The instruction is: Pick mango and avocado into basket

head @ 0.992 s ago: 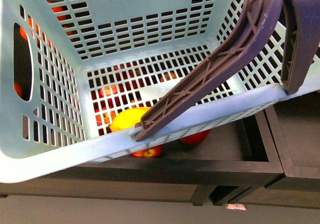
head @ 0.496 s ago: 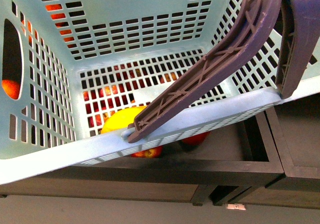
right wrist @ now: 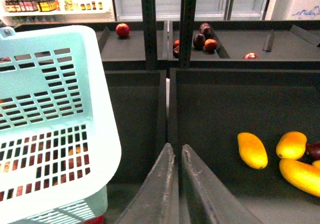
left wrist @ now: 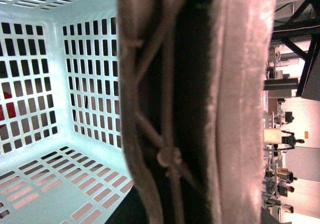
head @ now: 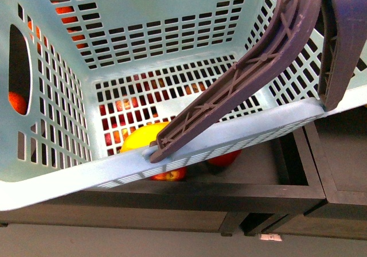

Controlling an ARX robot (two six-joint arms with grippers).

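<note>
Right gripper (right wrist: pixel 177 147): low centre of its wrist view, the two dark fingers are almost together with only a thin slit between them, and nothing is in it. It hangs over a dark bin, beside the basket and apart from it.
Left gripper: its fingers don't show anywhere, so I cannot tell how it is set or what it has.
Basket (head: pixel 172 27): teal and slotted, it fills nearly the whole front view. It is tipped so we look down into it, with the near rim running across the lower half of the frame. In the right wrist view it takes the left side.
Bins (right wrist: pixel 225 104): dark, with low walls and dividers. They sit under and right of the basket, with another row across the top of the right wrist view.
Handles (head: pixel 246 79): brown and ribbed, they sweep from the near rim up to the upper right corner. One fills the centre of the left wrist view, very close to the lens.
Mango (head: pixel 137 139): yellow, in the basket's bottom and tucked against the near wall, lower centre-left of the front view.
Spare mangoes (right wrist: pixel 252 150): three yellow ones lie loose on the bin floor, lower right of the right wrist view.
Apples (head: pixel 167 175): red, peeking out just under the near rim, with more red showing through the bottom slots.
Dark fruit (right wrist: pixel 314 150): at the right edge by the spare mangoes, too cut off to name.
</note>
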